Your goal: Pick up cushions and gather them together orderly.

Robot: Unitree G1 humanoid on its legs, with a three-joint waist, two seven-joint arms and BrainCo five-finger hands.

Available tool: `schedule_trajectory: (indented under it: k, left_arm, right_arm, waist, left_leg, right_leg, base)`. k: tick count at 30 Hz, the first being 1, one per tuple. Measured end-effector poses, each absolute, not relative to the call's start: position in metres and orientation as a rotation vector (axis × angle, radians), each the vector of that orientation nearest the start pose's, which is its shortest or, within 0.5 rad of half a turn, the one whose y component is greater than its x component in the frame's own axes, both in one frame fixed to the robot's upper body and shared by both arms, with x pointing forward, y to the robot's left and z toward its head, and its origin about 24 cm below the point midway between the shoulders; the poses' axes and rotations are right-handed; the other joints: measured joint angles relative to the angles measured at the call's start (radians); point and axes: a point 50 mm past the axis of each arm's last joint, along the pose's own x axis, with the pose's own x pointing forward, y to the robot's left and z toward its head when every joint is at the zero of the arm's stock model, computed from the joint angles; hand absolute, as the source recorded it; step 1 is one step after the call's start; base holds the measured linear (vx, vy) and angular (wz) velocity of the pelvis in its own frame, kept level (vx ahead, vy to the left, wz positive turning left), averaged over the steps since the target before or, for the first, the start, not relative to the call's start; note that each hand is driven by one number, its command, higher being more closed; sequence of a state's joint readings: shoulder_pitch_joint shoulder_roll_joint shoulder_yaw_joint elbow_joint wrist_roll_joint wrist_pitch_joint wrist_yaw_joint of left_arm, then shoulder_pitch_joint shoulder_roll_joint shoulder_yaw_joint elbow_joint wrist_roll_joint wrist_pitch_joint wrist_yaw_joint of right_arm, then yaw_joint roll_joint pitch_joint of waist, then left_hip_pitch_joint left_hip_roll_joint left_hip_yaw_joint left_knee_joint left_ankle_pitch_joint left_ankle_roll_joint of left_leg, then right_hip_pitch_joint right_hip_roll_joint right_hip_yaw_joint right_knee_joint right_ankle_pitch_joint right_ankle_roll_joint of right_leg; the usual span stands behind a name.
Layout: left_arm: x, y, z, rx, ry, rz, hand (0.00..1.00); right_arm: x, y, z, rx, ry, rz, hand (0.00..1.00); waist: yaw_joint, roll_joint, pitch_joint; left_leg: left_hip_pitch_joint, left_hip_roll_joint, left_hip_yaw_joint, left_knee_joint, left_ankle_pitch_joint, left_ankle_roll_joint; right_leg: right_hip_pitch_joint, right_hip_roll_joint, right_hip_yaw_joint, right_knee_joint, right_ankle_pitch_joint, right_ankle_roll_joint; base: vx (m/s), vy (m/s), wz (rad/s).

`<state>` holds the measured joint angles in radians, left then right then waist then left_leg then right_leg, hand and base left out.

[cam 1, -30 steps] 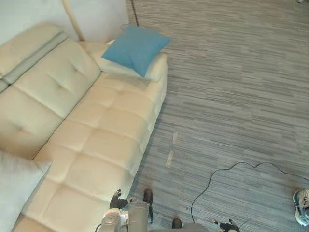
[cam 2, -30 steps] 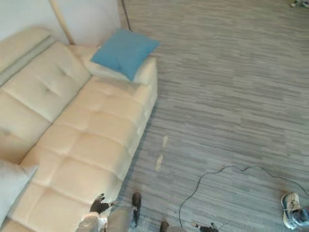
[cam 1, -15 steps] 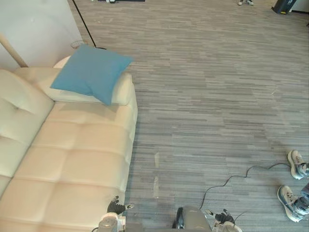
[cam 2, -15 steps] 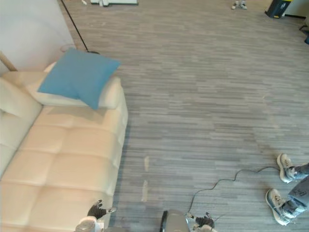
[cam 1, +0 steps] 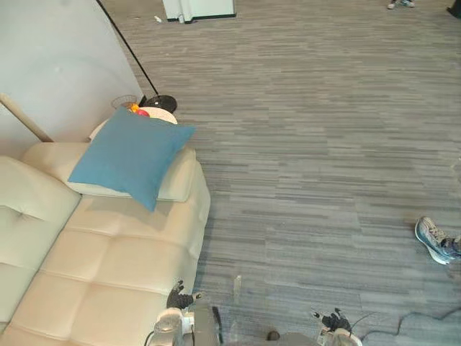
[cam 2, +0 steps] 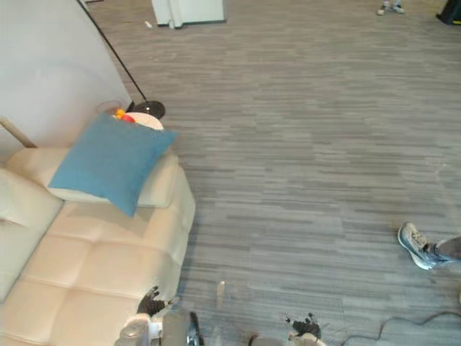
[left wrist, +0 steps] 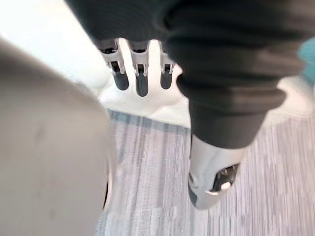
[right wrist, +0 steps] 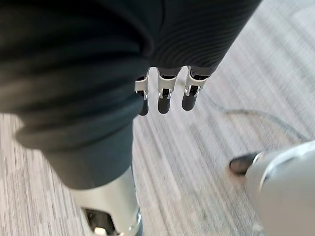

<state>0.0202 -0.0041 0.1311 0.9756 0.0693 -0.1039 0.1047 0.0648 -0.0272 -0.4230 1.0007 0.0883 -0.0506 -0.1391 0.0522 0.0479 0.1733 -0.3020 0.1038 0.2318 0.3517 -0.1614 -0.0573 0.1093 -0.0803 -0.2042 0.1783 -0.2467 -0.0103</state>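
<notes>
the left hand [cam 1: 180, 297], at the bottom beside the sofa [cam 1: 108, 267], hangs with its fingers [left wrist: 141, 78] straight and apart, holding nothing. the right hand [cam 1: 333, 319], bottom right of centre over the floor [cam 1: 324, 144], has its fingers [right wrist: 165, 98] loose and empty too. the blue cushion [cam 1: 133, 155] lies in the left half on the cream armrest [cam 1: 176, 184] at the sofa's far end. a person's shoe [cam 1: 432, 240] shows at the right edge.

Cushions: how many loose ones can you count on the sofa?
1: the blue cushion, lying on the cream armrest at the sofa's end. Others may be hidden.
</notes>
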Motion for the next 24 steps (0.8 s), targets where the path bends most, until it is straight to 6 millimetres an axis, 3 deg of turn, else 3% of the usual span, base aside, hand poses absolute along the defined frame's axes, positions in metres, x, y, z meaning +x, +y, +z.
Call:
schedule_trajectory:
  k: [1, 2, 3, 5, 7, 8, 9, 10, 11, 12, 14, 17, 19, 20, 21, 22, 23, 24]
  left_arm:
    - [0.14, 0.171, -0.145, 0.049, 0.895, 0.184, 0.0]
    - [0.14, 0.173, -0.145, 0.057, 0.896, 0.181, 0.0]
    - [0.138, 0.177, -0.146, 0.073, 0.904, 0.177, 0.0]
    - [0.136, 0.186, -0.146, 0.104, 0.917, 0.175, 0.0]
    - [0.136, 0.188, -0.146, 0.109, 0.92, 0.172, 0.0]
    - [0.133, 0.188, -0.148, 0.109, 0.933, 0.17, 0.0]
    - [0.132, 0.189, -0.149, 0.114, 0.941, 0.166, 0.0]
    - [0.133, 0.189, -0.149, 0.121, 0.942, 0.159, 0.0]
    - [0.13, 0.188, -0.15, 0.134, 0.958, 0.144, 0.0]
    - [0.125, 0.187, -0.152, 0.142, 0.976, 0.131, 0.0]
    - [0.123, 0.185, -0.153, 0.138, 0.982, 0.132, 0.0]
    - [0.122, 0.182, -0.154, 0.128, 0.99, 0.128, 0.0]
    - [0.121, 0.183, -0.155, 0.13, 0.993, 0.13, 0.0]
    - [0.12, 0.184, -0.155, 0.131, 0.996, 0.135, 0.0]
    - [0.118, 0.185, -0.156, 0.124, 1.004, 0.146, 0.0]
    - [0.116, 0.181, -0.157, 0.095, 1.006, 0.16, 0.0]
    - [0.116, 0.176, -0.157, 0.074, 1.004, 0.162, 0.0]
    - [0.114, 0.176, -0.158, 0.057, 1.009, 0.182, 0.0]
  right_arm:
    - [0.097, -0.225, -0.153, 0.177, 1.0, -0.607, 0.0]
    - [0.096, -0.225, -0.154, 0.173, 1.008, -0.607, 0.0]
    - [0.097, -0.222, -0.155, 0.174, 1.02, -0.6, 0.0]
    - [0.1, -0.215, -0.158, 0.182, 1.039, -0.575, 0.0]
    - [0.092, -0.217, -0.16, 0.18, 1.062, -0.583, 0.0]
    - [0.089, -0.217, -0.161, 0.185, 1.07, -0.588, 0.0]
    - [0.087, -0.217, -0.161, 0.187, 1.073, -0.586, 0.0]
    - [0.085, -0.217, -0.161, 0.187, 1.079, -0.587, 0.0]
    - [0.084, -0.219, -0.161, 0.188, 1.076, -0.597, 0.0]
    - [0.082, -0.223, -0.16, 0.176, 1.075, -0.598, 0.0]
    - [0.088, -0.223, -0.159, 0.175, 1.055, -0.588, 0.0]
    - [0.096, -0.226, -0.156, 0.171, 1.026, -0.586, 0.0]
    - [0.097, -0.226, -0.156, 0.172, 1.02, -0.586, 0.0]
    - [0.095, -0.225, -0.156, 0.173, 1.026, -0.587, 0.0]
    - [0.089, -0.225, -0.158, 0.172, 1.04, -0.593, 0.0]
    - [0.087, -0.229, -0.157, 0.168, 1.041, -0.603, 0.0]
    - [0.088, -0.23, -0.157, 0.165, 1.037, -0.606, 0.0]
    - [0.088, -0.233, -0.155, 0.158, 1.025, -0.61, 0.0]
  waist:
    - [0.003, 0.003, -0.001]
    - [0.01, 0.0, 0.0]
    - [0.014, -0.017, -0.01]
    - [0.004, -0.06, -0.032]
    - [0.008, -0.066, -0.042]
    - [0.003, -0.069, -0.042]
    - [0.001, -0.072, -0.04]
    - [-0.003, -0.074, -0.039]
    - [-0.002, -0.074, -0.038]
    - [-0.007, -0.055, -0.032]
    - [-0.008, -0.051, -0.033]
    - [-0.018, -0.032, -0.022]
    - [-0.022, -0.037, -0.021]
    - [-0.023, -0.044, -0.019]
    - [-0.031, -0.054, -0.026]
    - [-0.032, -0.024, -0.031]
    - [-0.03, -0.011, -0.033]
    - [-0.036, -0.002, -0.036]
  left_leg:
    - [0.006, -0.009, 0.002, -0.128, 0.049, -0.005]
    - [0.01, -0.011, 0.005, -0.152, 0.124, -0.007]
    - [0.013, -0.019, 0.019, -0.155, 0.19, 0.016]
    - [0.01, -0.064, 0.035, -0.104, 0.133, 0.082]
    - [0.009, -0.076, 0.032, -0.015, 0.057, 0.103]
    - [0.038, -0.089, 0.025, -0.001, 0.011, 0.103]
    - [0.064, -0.105, 0.01, -0.003, -0.006, 0.103]
    - [0.099, -0.119, -0.007, -0.01, -0.021, 0.106]
    - [0.173, -0.135, -0.023, -0.046, -0.03, 0.107]
    - [0.271, -0.138, -0.039, -0.109, -0.031, 0.106]
    - [0.357, -0.129, -0.065, -0.163, -0.031, 0.106]
    - [0.409, -0.093, -0.117, -0.191, -0.053, 0.087]
    - [0.437, -0.067, -0.172, -0.192, -0.094, 0.047]
    - [0.444, -0.067, -0.191, -0.19, -0.108, 0.034]
    - [0.466, -0.058, -0.228, -0.173, -0.139, 0.013]
    - [0.472, -0.032, -0.245, -0.148, -0.144, 0.007]
    - [0.466, -0.022, -0.248, -0.115, -0.144, 0.006]
    - [0.418, -0.006, -0.257, -0.012, -0.143, 0.004]
  right_leg:
    - [0.024, 0.001, 0.0, -0.011, -0.021, 0.01]
    - [0.037, 0.001, 0.009, -0.018, -0.034, 0.017]
    - [0.057, -0.009, 0.029, -0.033, -0.045, 0.032]
    - [0.062, -0.052, 0.071, -0.029, -0.023, 0.041]
    - [0.018, -0.072, 0.13, 0.139, -0.018, 0.071]
    - [-0.053, -0.09, 0.149, 0.351, 0.004, 0.16]
    - [-0.106, -0.101, 0.167, 0.482, 0.03, 0.227]
    - [-0.149, -0.109, 0.172, 0.605, 0.039, 0.248]
    - [-0.192, -0.11, 0.164, 0.718, 0.012, 0.221]
    - [-0.232, -0.108, 0.113, 0.74, -0.032, 0.16]
    - [-0.294, -0.102, 0.033, 0.644, -0.068, 0.096]
    - [-0.374, -0.059, 0.027, 0.43, -0.05, 0.083]
    - [-0.406, -0.025, 0.11, 0.176, 0.083, 0.089]
    - [-0.401, -0.024, 0.142, 0.12, 0.13, 0.093]
    - [-0.391, -0.019, 0.165, 0.143, 0.229, 0.076]
    - [-0.389, -0.007, 0.14, 0.196, 0.167, 0.058]
    - [-0.385, -0.007, 0.119, 0.218, 0.138, 0.055]
    - [-0.375, -0.007, 0.086, 0.248, 0.101, 0.027]
  base:
    - [0.42, 0.177, 0.05]
    - [0.46, 0.23, -0.11]
    - [0.53, 0.235, -0.18]
    - [0.66, 0.245, -0.09]
    - [0.51, 0.231, 0.18]
    - [0.49, 0.211, 0.29]
    - [0.6, 0.227, 0.37]
    - [0.52, 0.168, 0.4]
    - [0.52, 0.117, 0.56]
    - [0.4, 0.058, 0.49]
    - [0.49, -0.003, 0.48]
    - [0.41, -0.118, 0.63]
    - [0.4, -0.226, 0.71]
    - [0.4, -0.301, 0.84]
    - [0.43, -0.344, 0.72]
    - [0.51, -0.407, 0.64]
    - [0.49, -0.366, 0.54]
    - [0.47, -0.361, 0.68]
